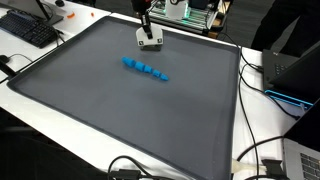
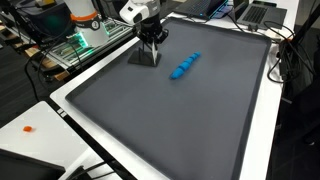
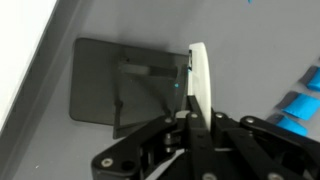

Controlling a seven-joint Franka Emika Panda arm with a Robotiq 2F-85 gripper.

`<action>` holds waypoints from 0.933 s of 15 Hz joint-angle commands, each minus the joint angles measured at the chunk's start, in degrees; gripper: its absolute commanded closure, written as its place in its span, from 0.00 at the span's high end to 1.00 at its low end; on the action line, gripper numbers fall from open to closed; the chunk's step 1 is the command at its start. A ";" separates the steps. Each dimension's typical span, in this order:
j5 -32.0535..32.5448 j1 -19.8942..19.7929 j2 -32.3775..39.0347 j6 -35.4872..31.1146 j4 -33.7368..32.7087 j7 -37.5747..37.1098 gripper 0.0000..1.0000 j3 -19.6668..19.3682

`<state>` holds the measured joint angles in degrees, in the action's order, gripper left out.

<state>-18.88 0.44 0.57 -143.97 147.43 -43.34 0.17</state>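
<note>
The gripper (image 1: 149, 36) hangs over the far edge of a dark mat (image 1: 120, 120), its fingers drawn in on a thin white card (image 3: 197, 80) held edge-up. A row of blue blocks (image 1: 146, 68) lies nearby toward the mat's middle, running diagonally.

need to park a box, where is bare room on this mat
Bare: the wide grey mat from the blue blocks to its near edge, and the strip between the blocks and the laptop. Crowded: the far edge, where the tool holds a white piece by a grey tile.
</note>
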 commanded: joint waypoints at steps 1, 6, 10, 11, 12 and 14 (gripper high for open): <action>1.33 0.29 0.03 -2.76 1.65 -2.46 0.01 0.22; 0.88 0.50 0.94 -4.51 1.80 -2.56 0.01 0.23; 0.43 0.55 1.80 -5.37 2.09 -2.79 0.01 0.17; 0.05 0.56 1.99 -5.48 2.04 -2.58 0.01 0.18; -0.27 0.54 2.07 -5.55 1.99 -2.47 0.01 0.18; -0.82 0.49 2.00 -5.55 2.02 -2.17 0.01 0.17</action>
<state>-19.03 0.77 1.99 -147.78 148.55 -44.91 0.20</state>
